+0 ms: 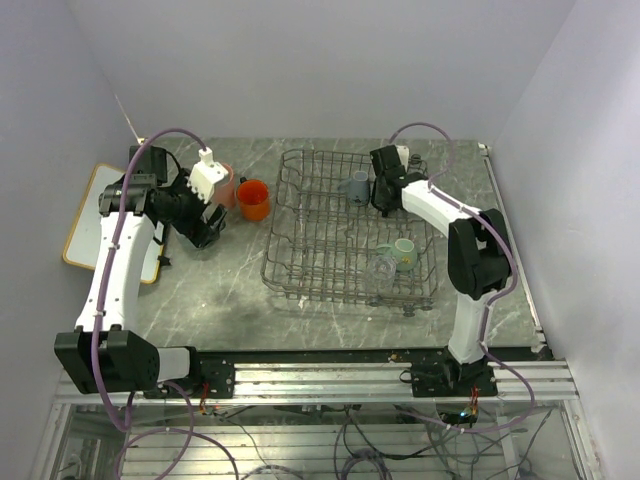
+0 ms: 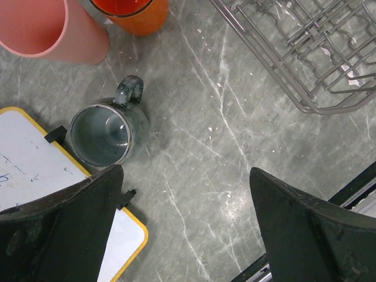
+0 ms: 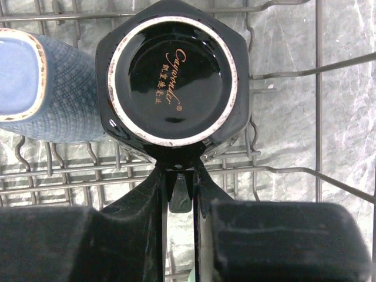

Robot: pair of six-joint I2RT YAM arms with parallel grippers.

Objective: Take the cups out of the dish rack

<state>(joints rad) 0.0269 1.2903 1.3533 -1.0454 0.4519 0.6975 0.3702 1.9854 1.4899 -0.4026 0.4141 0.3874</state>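
The grey wire dish rack [image 1: 330,270] stands mid-table. My right gripper [image 1: 386,196] is at its back, shut on the handle of the upside-down black mug [image 3: 173,76]; in the right wrist view my right gripper [image 3: 180,171] pinches that handle. A blue-grey mug [image 3: 41,88] lies beside it, and it also shows in the top view [image 1: 357,186]. A mint-green mug [image 1: 403,253] and a clear glass [image 1: 383,266] sit at the rack's front right. My left gripper [image 2: 185,176] is open and empty above the table. A grey mug [image 2: 103,134], a pink tumbler [image 2: 47,29] and an orange mug [image 2: 132,12] stand on the table left of the rack.
A white board with a yellow-wood frame [image 1: 95,215] lies at the left table edge, its corner [image 2: 35,176] beside the grey mug. The rack's near-left corner [image 2: 317,88] shows at the upper right of the left wrist view. Walls close in behind and at both sides.
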